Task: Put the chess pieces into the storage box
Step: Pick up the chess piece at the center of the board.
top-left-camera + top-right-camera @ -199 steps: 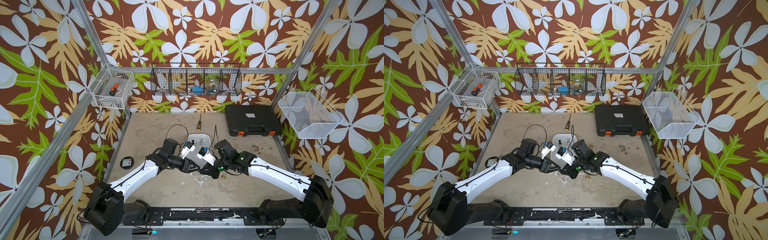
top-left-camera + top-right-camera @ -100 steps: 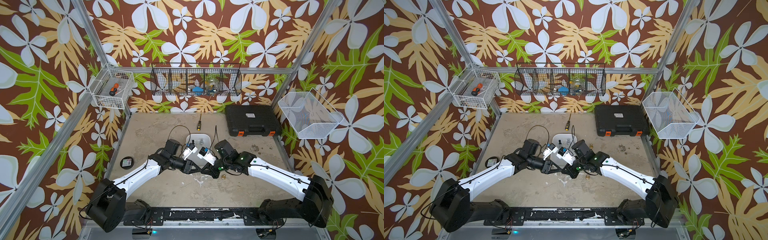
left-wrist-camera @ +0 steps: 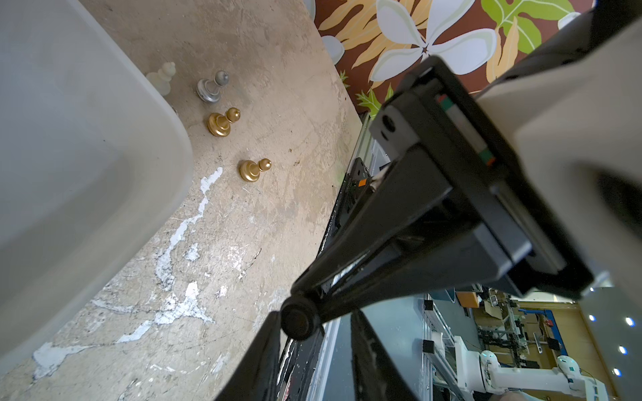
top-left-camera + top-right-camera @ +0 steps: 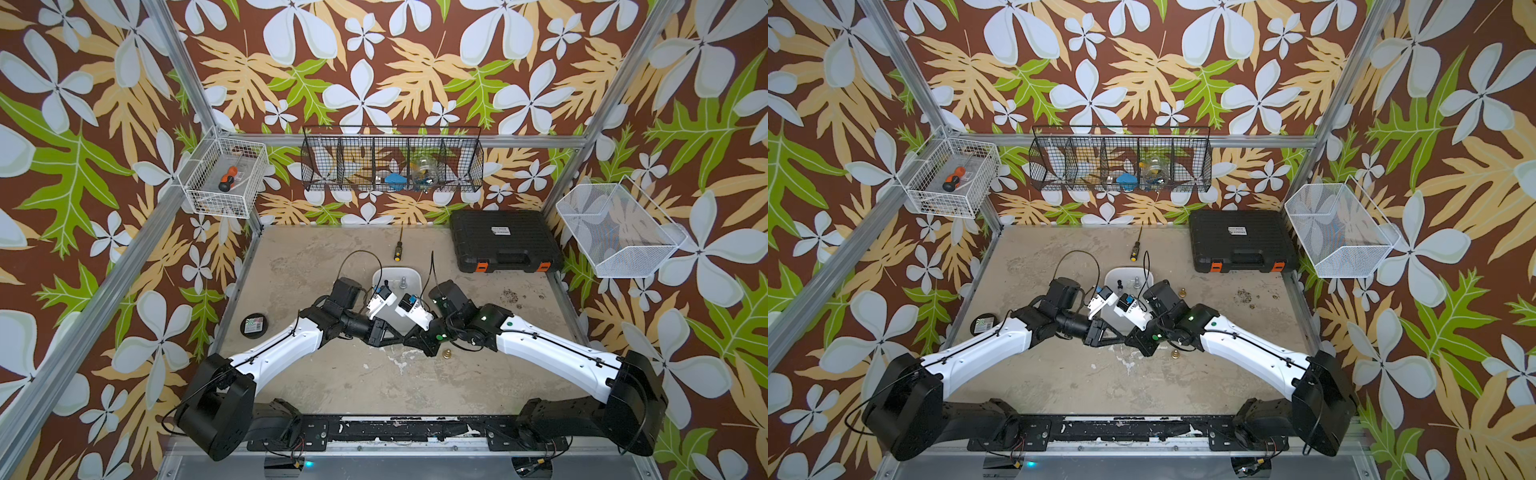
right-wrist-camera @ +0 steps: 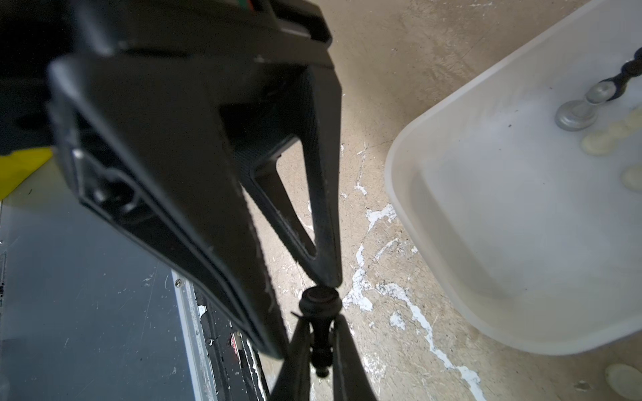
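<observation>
Handover judged | black chess piece [image 5: 319,302] is clamped by right end effector [image 5: 321,343] | left end effector [image 3: 314,316] part-closed at its base, grip untellable | release best delayed until base is squarely pinched

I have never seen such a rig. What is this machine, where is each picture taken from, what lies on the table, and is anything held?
The robot has a left arm and a right arm, each ending in a two-fingered hand. Both top views look down from one camera head above; the other two come from cameras on the wrists. The right hand is shut on a black pawn near the storage box. The left hand has its fingers apart at the pawn's base; its grip is unclear. A silver piece and cream pieces lie in the box. Beside it on the table stand two gold pawns, a silver pawn and a cream pawn. Farther back lie a screwdriver and a black case.
</observation>
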`<act>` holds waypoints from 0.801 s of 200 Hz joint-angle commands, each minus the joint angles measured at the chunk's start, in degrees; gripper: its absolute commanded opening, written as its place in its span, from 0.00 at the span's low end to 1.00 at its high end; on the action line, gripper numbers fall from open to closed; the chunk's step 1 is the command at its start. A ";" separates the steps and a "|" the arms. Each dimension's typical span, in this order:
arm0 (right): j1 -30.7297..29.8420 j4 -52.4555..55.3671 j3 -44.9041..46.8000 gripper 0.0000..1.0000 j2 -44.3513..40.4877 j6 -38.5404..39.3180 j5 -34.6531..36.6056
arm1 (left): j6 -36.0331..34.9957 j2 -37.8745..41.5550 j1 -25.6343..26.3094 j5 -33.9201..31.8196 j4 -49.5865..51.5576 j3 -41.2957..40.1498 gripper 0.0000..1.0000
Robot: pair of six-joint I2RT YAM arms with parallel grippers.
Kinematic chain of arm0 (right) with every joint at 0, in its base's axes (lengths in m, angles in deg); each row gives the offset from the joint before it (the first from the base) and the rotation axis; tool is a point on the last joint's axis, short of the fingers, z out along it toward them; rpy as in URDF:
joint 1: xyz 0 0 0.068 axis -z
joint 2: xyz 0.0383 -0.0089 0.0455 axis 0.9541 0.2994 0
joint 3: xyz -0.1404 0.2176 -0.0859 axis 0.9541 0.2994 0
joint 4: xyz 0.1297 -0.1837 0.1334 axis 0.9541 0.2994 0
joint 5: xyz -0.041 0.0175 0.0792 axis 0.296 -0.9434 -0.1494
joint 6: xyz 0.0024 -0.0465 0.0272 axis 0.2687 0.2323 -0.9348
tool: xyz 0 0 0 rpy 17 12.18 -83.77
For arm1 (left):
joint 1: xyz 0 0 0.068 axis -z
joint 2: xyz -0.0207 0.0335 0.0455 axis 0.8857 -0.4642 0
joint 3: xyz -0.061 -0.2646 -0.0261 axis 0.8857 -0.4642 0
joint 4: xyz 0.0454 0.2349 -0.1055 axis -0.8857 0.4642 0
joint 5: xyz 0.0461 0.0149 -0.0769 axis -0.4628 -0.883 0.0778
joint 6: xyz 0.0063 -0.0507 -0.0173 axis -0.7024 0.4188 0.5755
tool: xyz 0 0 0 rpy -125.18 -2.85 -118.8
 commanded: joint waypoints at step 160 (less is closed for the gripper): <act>0.01 -6.34 0.02 0.07 0.70 -2.34 3.45 | 1.27 -1.80 1.32 5.60 -4.34 0.02 0.14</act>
